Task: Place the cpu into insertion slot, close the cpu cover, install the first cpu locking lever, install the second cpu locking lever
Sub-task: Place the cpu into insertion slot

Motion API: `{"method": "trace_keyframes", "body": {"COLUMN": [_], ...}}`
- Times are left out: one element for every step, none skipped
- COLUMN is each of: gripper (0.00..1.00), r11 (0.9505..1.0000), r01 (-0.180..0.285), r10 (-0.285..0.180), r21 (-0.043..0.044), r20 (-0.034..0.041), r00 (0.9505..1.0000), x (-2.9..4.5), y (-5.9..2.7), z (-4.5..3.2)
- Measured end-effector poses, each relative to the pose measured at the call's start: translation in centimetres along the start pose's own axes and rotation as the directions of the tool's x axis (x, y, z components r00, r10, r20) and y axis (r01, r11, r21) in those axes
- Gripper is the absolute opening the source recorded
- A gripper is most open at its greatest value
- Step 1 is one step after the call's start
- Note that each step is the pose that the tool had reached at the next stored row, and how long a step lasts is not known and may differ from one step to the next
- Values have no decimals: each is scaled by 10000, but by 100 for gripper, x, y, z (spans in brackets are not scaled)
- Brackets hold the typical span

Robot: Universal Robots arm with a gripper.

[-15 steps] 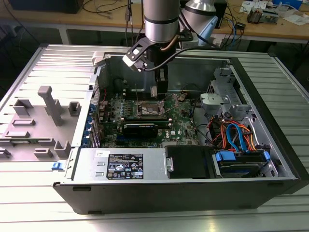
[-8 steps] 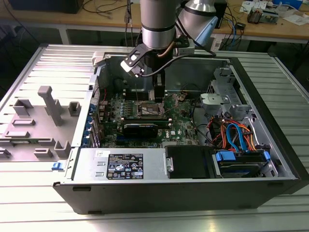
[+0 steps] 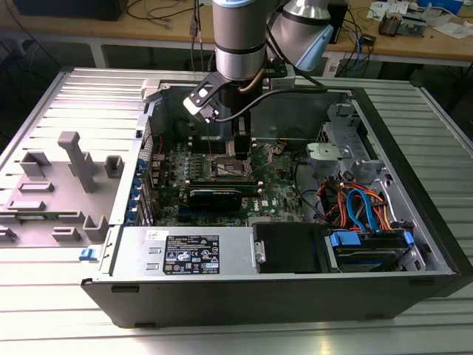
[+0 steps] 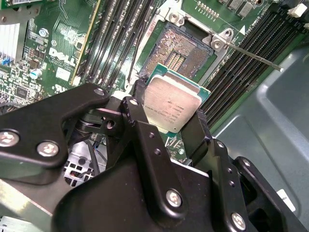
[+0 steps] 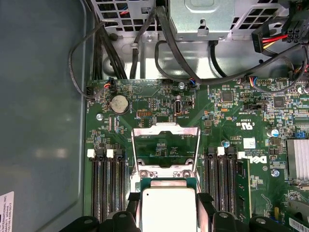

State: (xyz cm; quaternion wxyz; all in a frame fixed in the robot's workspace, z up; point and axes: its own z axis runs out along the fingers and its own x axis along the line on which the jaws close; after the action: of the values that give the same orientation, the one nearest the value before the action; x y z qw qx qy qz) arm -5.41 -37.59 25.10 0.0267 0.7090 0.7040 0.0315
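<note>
**A:** Start big. What carries it all?

**B:** A ribbed metal desk [image 3: 44, 325] with an open computer case [image 3: 295, 296] lying on it. The arm [image 3: 238, 37] reaches down into the case over the green motherboard [image 3: 277, 188].

**A:** And the pincer?

**B:** The pincer [image 4: 169, 104] is clamped on the cpu [image 4: 173, 104], with one black finger against each of two opposite edges and the dull silver top facing up. The chip hangs just above the board, beside the insertion slot [image 4: 181, 50], and I judge it is not seated yet.

**A:** How will the chip handle?

**B:** I'd say it is light, thin and stiff. The smooth edges could slip, and the underside is probably delicate. The edge grip looks right, since it keeps the faces clear. The slot's fine contact field looks easy to damage if the chip comes down tilted.

**A:** What does each view add?

**B:** The exterior view gives the layout: the case, the arm and where on the board the work sits. The first wrist view looks straight down and has the cpu cover [image 5: 166, 128] swung open, with its square window showing board behind it. The second wrist view looks in at a slant. It shows the slot's bare contact field, the memory slots [image 4: 116, 43] on either side of it, and a thin locking lever [image 4: 256, 58] sticking out free past the slot's corner.
</note>
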Motion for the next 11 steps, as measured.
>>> {"method": "trace_keyframes", "body": {"gripper": [54,54,54,54,54,54,54,54,54,54,54], "r11": [10000,10000,10000,10000,10000,10000,10000,10000,10000,10000,10000], "r01": [0,0,-1,0,0,0,0,-1,-1,-2,-1], "r10": [0,0,1,0,0,0,0,1,1,2,1], "r21": [0,0,0,0,1,1,0,-1,-1,0,0], "r20": [-1,-1,0,-1,1,1,0,-3,-3,-1,0], "r00": [10000,10000,10000,10000,10000,10000,10000,10000,10000,10000,10000], "x": [0,0,0,0,0,0,0,1,3,4,4], "y": [0,0,0,0,0,-1,-1,-1,-2,-3,-5], "z": [0,0,0,0,1,1,4,8,13,21,31]}}
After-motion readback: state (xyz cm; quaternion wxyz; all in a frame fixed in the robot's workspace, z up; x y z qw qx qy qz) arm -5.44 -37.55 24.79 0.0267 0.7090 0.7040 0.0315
